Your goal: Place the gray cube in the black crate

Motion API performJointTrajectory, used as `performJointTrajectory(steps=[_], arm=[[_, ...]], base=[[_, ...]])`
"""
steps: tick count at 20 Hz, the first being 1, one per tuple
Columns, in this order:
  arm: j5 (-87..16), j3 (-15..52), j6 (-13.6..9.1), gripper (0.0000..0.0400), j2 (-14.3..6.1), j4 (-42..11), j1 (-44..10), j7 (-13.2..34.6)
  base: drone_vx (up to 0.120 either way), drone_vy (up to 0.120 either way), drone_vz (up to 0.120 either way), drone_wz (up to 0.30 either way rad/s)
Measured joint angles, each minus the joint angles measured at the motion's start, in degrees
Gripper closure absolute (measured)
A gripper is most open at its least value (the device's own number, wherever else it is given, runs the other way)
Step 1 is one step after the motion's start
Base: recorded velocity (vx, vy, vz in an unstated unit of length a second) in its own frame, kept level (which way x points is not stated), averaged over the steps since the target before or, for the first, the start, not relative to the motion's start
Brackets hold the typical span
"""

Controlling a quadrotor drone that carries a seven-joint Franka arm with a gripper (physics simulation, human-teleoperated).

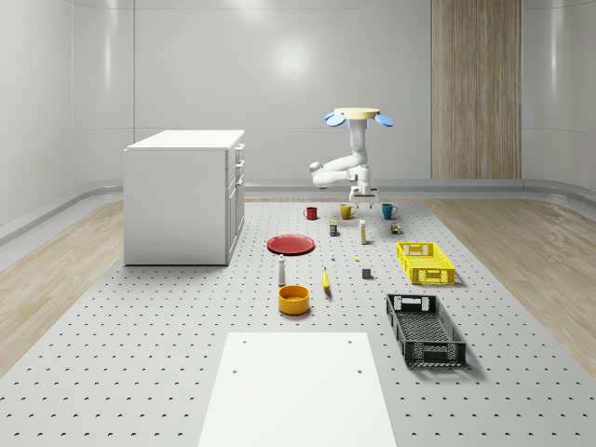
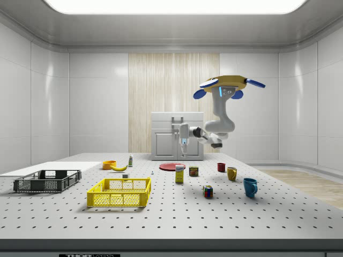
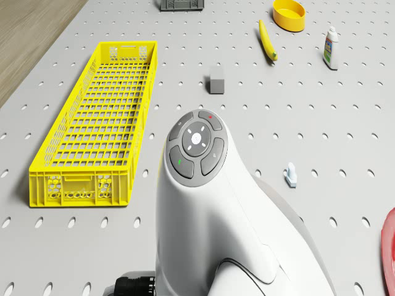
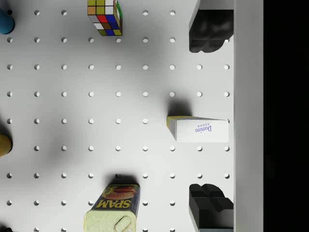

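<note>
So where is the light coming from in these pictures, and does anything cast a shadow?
Side view: a bright ceiling panel lights the room from overhead. Whole-scene view: a soft glare spot on the back wall, and the black crate throws a small shadow on the table beside it. Wrist view: soft dark patches lie next to the sugar box and the Spam can.

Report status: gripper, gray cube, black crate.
Drone hovering over the table's far end; gripper open, empty, above the sugar box. Gray cube untouched beside the yellow crate. Black crate empty. Path clear.
</note>
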Motion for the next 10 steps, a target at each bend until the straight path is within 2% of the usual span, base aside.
performJointTrajectory(steps=[2, 5, 6, 10], arm=[[0.26, 0.14, 0.48, 0.0000, -0.52, 0.03, -0.16, 0.15], [0.64, 0.35, 1.18, 0.0000, -1.28, 0.09, -0.39, 0.37], [0.76, 0.42, 1.41, 0.0000, -1.52, 0.10, -0.46, 0.44], [1.24, 0.67, 2.31, 0.0000, -2.50, 0.16, -0.75, 0.70]], base=[[0.120, 0.000, 0.000, 0.000], [0.120, -0.107, 0.000, 0.000], [0.120, 0.000, 0.000, 0.000], [0.120, 0.000, -0.120, 0.000]])
